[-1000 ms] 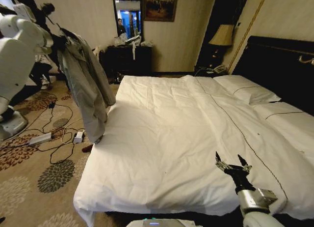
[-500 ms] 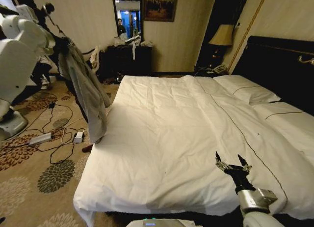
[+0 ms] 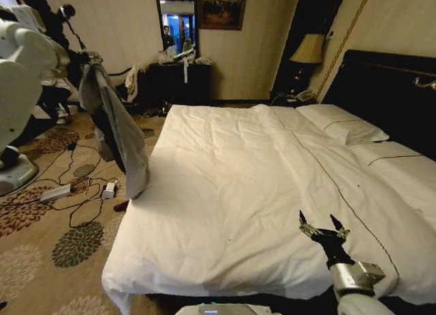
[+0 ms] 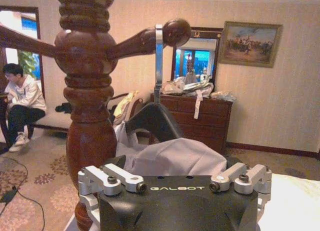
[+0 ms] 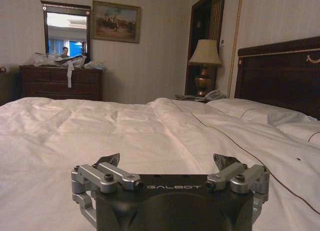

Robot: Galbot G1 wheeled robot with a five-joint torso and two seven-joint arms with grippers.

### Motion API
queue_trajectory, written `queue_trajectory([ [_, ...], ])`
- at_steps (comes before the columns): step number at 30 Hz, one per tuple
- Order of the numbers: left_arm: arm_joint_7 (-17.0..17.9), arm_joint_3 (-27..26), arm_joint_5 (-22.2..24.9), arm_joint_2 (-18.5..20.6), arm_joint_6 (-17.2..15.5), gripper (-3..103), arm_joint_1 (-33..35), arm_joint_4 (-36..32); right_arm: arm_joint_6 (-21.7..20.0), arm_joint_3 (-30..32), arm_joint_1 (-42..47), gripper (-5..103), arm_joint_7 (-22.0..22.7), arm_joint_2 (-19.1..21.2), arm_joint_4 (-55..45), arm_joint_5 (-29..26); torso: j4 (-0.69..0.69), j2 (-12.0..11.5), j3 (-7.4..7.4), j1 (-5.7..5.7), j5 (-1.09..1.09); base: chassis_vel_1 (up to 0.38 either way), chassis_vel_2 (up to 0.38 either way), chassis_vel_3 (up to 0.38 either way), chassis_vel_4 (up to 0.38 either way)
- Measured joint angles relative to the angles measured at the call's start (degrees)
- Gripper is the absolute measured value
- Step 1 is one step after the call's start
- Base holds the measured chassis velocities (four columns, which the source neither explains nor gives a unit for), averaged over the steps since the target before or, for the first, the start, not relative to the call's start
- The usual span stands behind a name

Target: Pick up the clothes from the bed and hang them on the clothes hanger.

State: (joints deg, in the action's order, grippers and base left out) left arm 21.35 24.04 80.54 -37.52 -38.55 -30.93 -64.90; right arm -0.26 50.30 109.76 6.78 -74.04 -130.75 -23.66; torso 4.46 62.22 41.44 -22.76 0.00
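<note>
The clothes, a light grey shirt (image 3: 116, 127), hang beyond the bed's (image 3: 225, 192) left edge, above the carpet. In the left wrist view the shirt (image 4: 175, 156) drapes over the clothes hanger (image 4: 152, 121), a black one. Its silver hook (image 4: 158, 56) sits over a peg of a dark wooden pole (image 4: 90, 116). My left gripper (image 3: 88, 58) is at the shirt's top. Its fingers stand apart, open, with the shirt's shoulder between them (image 4: 175, 165). My right gripper (image 3: 321, 228) hovers open over the duvet on the side of the bed closest to me, holding nothing (image 5: 167, 161).
Cables and a power strip (image 3: 56, 191) lie on the patterned carpet left of the bed. A dark dresser (image 3: 178, 83) with a mirror stands at the far wall. A lamp (image 3: 308, 50) and black headboard (image 3: 388, 90) are at the right.
My left arm has carried the shirt leftward, away from the bed's edge, and the shirt now hangs narrower. The right arm has not moved.
</note>
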Motion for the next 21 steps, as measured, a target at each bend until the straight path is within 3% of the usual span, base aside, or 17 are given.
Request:
queue_trajectory([
  [21,1.0,-3.8,-3.1,3.8,2.1,100,4.8,-8.4,0.0,0.0,0.0,100,0.0,0.0,0.0,0.0,0.00,0.0,0.01,0.00,0.00,0.000,0.000,0.000,0.000],
])
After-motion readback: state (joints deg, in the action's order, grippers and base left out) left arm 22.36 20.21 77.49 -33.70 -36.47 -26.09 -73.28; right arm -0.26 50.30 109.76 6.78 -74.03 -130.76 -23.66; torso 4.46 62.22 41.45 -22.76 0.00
